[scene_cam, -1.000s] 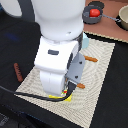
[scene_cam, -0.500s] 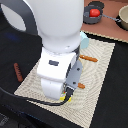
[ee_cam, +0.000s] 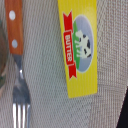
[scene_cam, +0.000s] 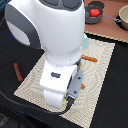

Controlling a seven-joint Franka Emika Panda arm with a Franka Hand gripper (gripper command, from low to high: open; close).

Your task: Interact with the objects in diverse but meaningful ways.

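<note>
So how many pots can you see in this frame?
2. One dark pot at the top of the exterior view holds a red tomato; a second pot sits at its right edge, cut off. The arm may hide others.

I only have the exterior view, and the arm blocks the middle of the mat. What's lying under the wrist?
Observer: A flat yellow box, lying face up on the woven mat.
Operator: Any label on it?
Observer: Yes, a red ribbon reading BUTTER beside a cow picture.
Operator: Anything next to it?
Observer: A fork with a wooden handle, lying alongside the box with a gap of mat between them.
</note>
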